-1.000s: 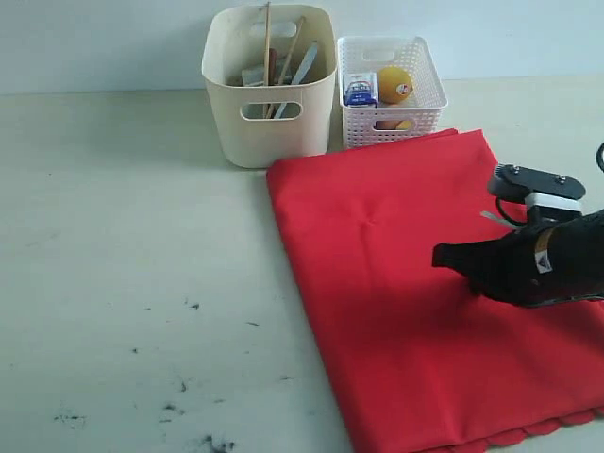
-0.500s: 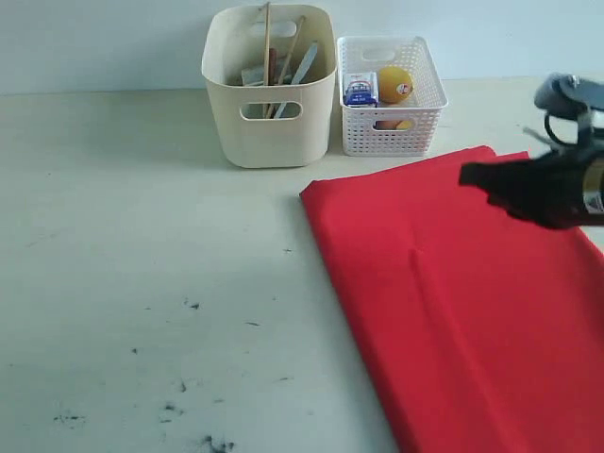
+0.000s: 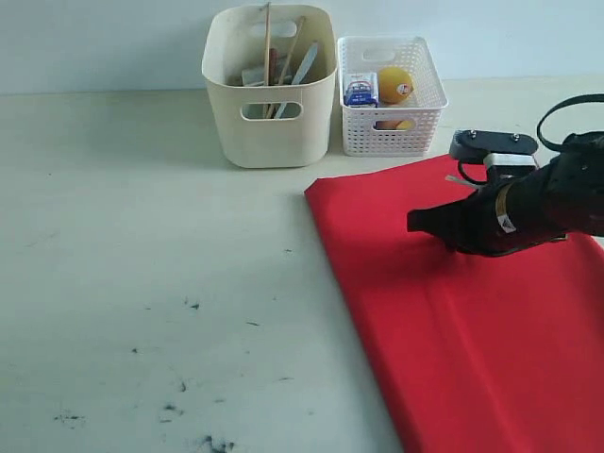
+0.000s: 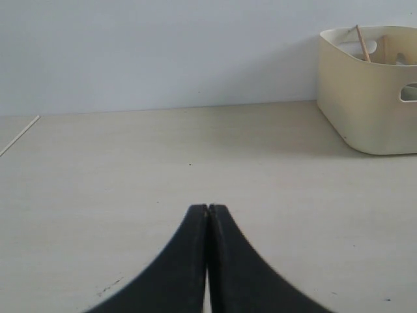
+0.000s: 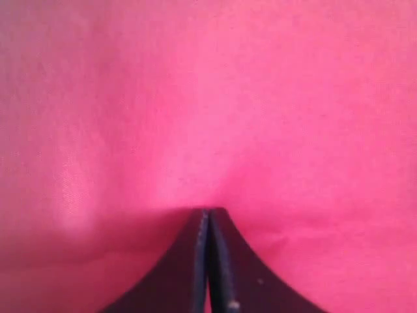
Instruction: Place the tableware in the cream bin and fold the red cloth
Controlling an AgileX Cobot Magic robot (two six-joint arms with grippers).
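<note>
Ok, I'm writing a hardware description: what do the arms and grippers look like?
The left gripper and right gripper have black jaws tapering to a point. The right arm is black, with a small white label, a dark camera block and a black cable.

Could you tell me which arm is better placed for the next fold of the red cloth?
Right, probably. Its shut black gripper is over the large bright-red cloth; the left gripper, also shut, faces the pale table beside the tall cream plastic bin.
</note>
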